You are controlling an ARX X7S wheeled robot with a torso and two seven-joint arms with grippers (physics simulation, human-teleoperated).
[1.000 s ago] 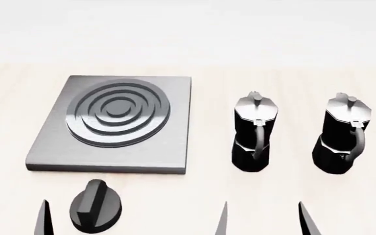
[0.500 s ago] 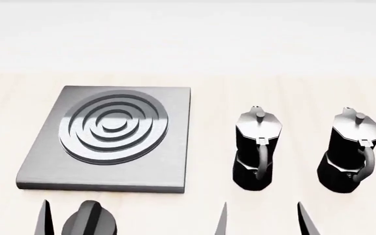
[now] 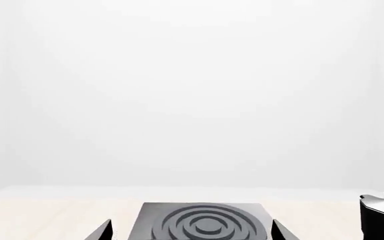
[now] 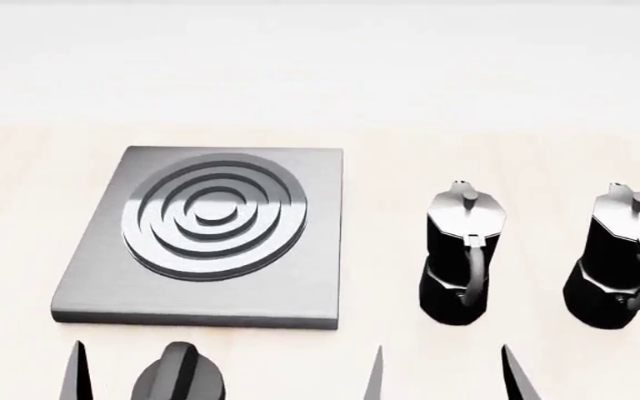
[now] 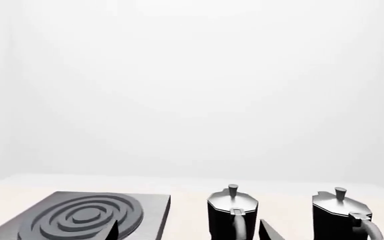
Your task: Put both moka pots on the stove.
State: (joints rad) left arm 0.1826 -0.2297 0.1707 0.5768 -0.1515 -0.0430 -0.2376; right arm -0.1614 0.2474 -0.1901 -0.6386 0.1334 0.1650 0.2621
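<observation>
Two pots stand upright on the pale tabletop, side by side and apart, both off the stove that lies to their left in our head view. We see the near pot just right of the stove's edge and the far pot further right, by the frame's border; each shows a silver lid and a grey handle turned toward us. The stove's ringed burner is bare. A black knob sits on the tabletop in front of the stove, partly cut by the lower edge. Our left hand hangs low before the stove with fingers spread wide and nothing between them; only the dark tips show. Our right hand is likewise spread and holds nothing, its tips framing the near pot in the wrist view, not touching it. Both hands sit at the bottom of the head view, well short of the pots.
</observation>
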